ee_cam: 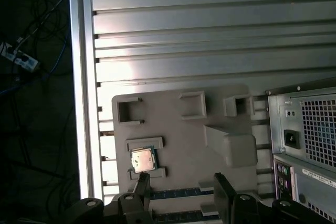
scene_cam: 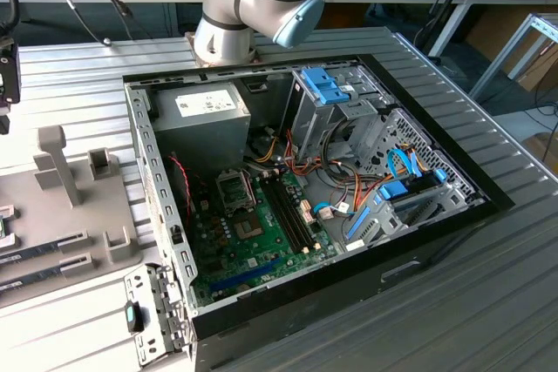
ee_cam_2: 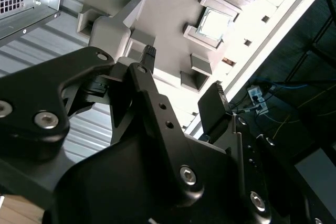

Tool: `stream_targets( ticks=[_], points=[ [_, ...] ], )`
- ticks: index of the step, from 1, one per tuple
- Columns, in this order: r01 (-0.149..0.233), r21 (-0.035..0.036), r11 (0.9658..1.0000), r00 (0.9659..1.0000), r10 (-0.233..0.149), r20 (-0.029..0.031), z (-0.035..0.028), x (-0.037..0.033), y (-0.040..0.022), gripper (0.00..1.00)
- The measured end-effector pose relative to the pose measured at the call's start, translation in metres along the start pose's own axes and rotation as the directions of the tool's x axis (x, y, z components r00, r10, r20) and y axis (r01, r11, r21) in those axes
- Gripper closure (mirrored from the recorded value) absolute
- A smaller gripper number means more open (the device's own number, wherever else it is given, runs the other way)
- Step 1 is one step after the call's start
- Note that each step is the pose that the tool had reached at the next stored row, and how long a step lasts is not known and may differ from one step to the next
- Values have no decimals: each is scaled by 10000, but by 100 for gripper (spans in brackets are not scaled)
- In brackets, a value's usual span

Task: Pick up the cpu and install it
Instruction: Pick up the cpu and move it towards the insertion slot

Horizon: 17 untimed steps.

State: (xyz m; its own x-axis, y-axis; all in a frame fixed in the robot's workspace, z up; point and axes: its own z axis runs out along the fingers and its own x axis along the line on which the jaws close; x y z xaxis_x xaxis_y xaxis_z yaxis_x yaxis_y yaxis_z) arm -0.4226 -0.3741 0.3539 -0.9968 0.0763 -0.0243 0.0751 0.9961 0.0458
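The cpu is a small square chip with a dull silver top. It lies flat between two low brackets on a grey fixture plate. In the second wrist view the cpu shines bright in the same holder. My gripper hangs above the plate, beside the cpu and apart from it. It is open, with nothing between its black fingers. The same open gripper shows in the second wrist view. In the open computer case, the motherboard's cpu socket sits below the power supply.
Long memory sticks lie in slots on the plate near my fingers. A raised grey block stands on the plate beside the case's rear panel. The ribbed metal table ends at an edge with cables beyond it.
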Motion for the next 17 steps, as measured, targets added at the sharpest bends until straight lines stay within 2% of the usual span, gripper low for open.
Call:
stream_targets(
  ticks=[17],
  points=[
    [0, 0, 10000, 10000, 0, 1, 40, 12, -3, 40]
  ],
)
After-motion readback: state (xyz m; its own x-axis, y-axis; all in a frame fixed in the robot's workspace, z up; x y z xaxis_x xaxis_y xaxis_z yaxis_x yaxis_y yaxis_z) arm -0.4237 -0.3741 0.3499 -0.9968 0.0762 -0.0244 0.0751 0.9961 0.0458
